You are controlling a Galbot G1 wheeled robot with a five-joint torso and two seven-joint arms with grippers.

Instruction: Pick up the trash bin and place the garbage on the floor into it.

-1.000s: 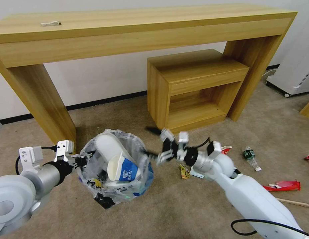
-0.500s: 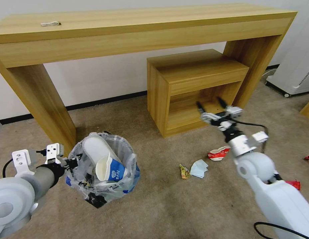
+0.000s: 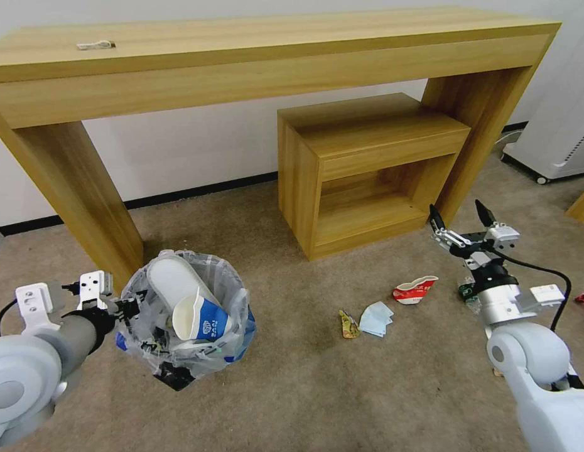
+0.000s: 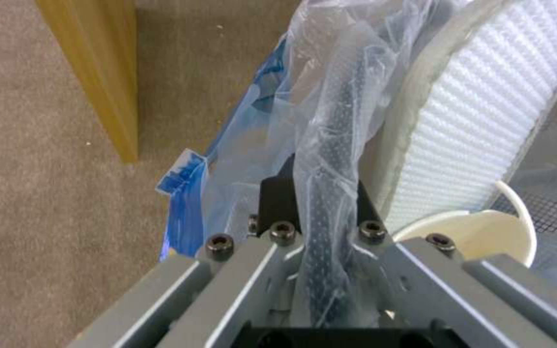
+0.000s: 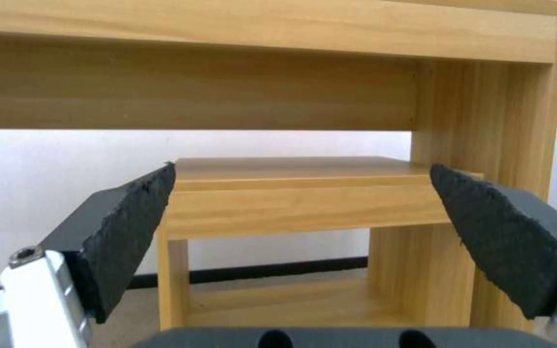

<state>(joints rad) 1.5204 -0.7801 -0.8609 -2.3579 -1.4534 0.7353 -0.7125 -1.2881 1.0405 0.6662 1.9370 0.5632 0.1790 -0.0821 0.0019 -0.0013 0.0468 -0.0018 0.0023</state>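
The left gripper (image 3: 125, 307) pinches the rim of the trash bin (image 3: 185, 326) and holds it up by the desk leg. Keep it level so the cup (image 3: 201, 319) stays in. The right gripper (image 3: 463, 221) is wide open and should come down on the red bowl (image 3: 415, 289). Brown carpet (image 3: 342, 389) covers the floor under a long wooden desk (image 3: 242, 56).

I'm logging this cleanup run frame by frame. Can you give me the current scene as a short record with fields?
left end effector: shut on the trash bin rim, through its plastic liner
right end effector: open, empty, raised near the small wooden cabinet
in bin: white slipper, blue-white paper cup
on carpet: crushed red-white bowl, pale blue mask, small wrapper
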